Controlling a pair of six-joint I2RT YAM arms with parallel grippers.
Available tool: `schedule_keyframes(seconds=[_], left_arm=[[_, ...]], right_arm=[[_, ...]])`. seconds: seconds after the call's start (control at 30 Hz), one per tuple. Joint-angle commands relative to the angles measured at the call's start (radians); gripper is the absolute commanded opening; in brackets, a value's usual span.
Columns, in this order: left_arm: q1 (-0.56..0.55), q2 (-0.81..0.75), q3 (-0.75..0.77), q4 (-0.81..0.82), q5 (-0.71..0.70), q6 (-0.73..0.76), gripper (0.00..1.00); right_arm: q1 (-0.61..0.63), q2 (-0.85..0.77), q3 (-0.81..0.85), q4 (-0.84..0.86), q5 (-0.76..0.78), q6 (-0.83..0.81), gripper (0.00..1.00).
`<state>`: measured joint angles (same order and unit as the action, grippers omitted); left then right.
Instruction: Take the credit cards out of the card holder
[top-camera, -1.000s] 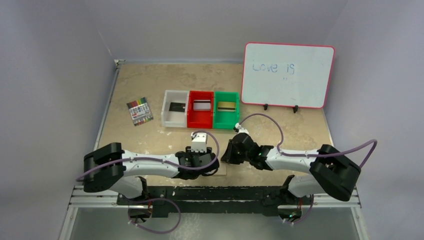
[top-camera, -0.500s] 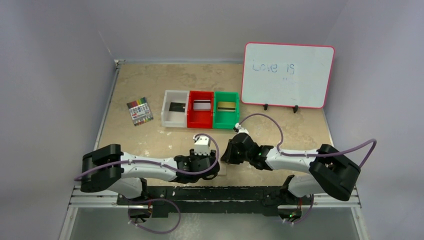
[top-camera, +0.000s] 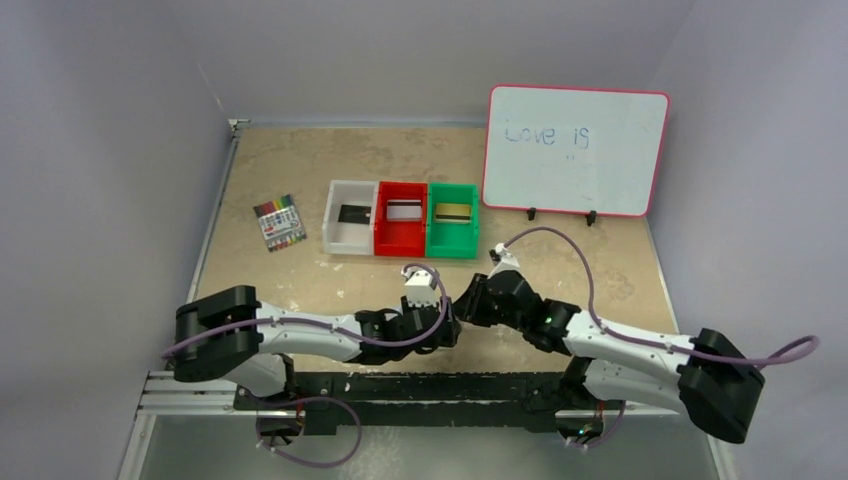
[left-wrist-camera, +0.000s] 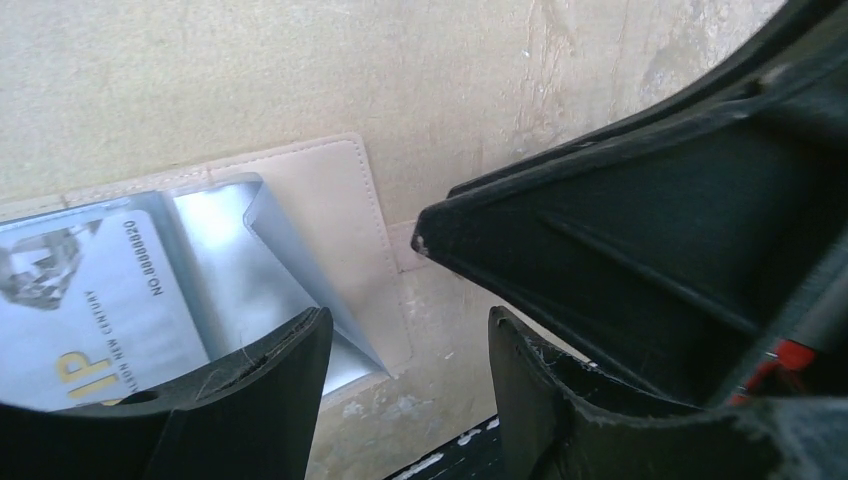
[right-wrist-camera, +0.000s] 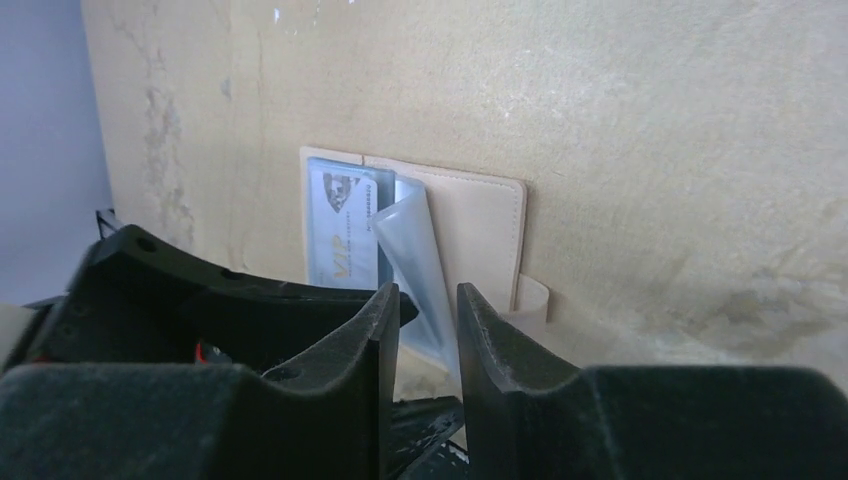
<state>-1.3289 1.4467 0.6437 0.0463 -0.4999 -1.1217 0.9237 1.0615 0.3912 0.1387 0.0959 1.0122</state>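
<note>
The card holder (left-wrist-camera: 335, 195) lies open on the table by the near edge, beige with a snap tab; it also shows in the right wrist view (right-wrist-camera: 480, 225). A pale blue-silver card marked VIP (left-wrist-camera: 90, 290) sits in its left side (right-wrist-camera: 343, 225). A clear sleeve (right-wrist-camera: 412, 265) stands up from its middle. My left gripper (left-wrist-camera: 408, 320) is open over the holder's right edge, (top-camera: 443, 326). My right gripper (right-wrist-camera: 428, 292) hovers just above the sleeve, jaws a narrow gap apart, holding nothing, (top-camera: 472, 300). A black card (top-camera: 352, 214), a silver-grey card (top-camera: 403, 211) and a gold card (top-camera: 453, 211) lie in bins.
White bin (top-camera: 335, 232), red bin (top-camera: 400, 245) and green bin (top-camera: 452, 248) stand in a row mid-table. A pack of coloured markers (top-camera: 279, 222) lies at the left. A whiteboard (top-camera: 575, 150) stands at the back right. The two grippers are close together.
My left gripper has moved right, over the holder. My right arm has risen a little, its elbow swinging right, and its gripper still faces the left one.
</note>
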Motion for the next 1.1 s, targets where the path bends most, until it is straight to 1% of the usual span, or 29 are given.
schedule_keyframes(seconds=[0.0,0.13,0.27,0.43,0.5,0.57,0.73,0.93,1.0,1.07], left_arm=[[0.003,0.054,0.045,0.057,0.027,0.007,0.58],[0.001,0.109,0.054,0.134,0.104,0.023,0.58],[-0.001,0.144,0.106,0.139,0.144,0.060,0.59],[-0.002,0.121,0.118,0.113,0.114,0.068,0.60],[-0.003,0.084,0.113,0.076,0.081,0.068,0.60],[-0.003,0.039,0.105,0.031,0.019,0.066,0.60],[-0.002,-0.079,0.080,-0.088,-0.111,0.061,0.59],[-0.002,-0.203,0.041,-0.170,-0.209,0.038,0.60],[-0.002,-0.237,0.032,-0.212,-0.256,0.012,0.60],[-0.002,-0.261,0.027,-0.281,-0.313,-0.039,0.61]], right_arm=[[0.002,-0.105,-0.016,-0.122,0.113,0.085,0.32],[0.003,-0.192,-0.016,-0.223,0.178,0.130,0.35],[0.001,-0.290,-0.025,-0.299,0.221,0.168,0.36],[0.001,-0.381,-0.022,-0.369,0.249,0.185,0.38],[0.002,-0.399,-0.019,-0.371,0.242,0.179,0.39],[0.002,-0.416,-0.021,-0.360,0.237,0.177,0.39],[0.002,-0.464,-0.040,-0.270,0.209,0.130,0.43],[0.002,-0.516,-0.087,-0.084,0.158,0.046,0.50],[0.002,-0.527,-0.113,0.014,0.098,0.014,0.52],[0.002,-0.517,-0.143,0.138,-0.009,-0.017,0.53]])
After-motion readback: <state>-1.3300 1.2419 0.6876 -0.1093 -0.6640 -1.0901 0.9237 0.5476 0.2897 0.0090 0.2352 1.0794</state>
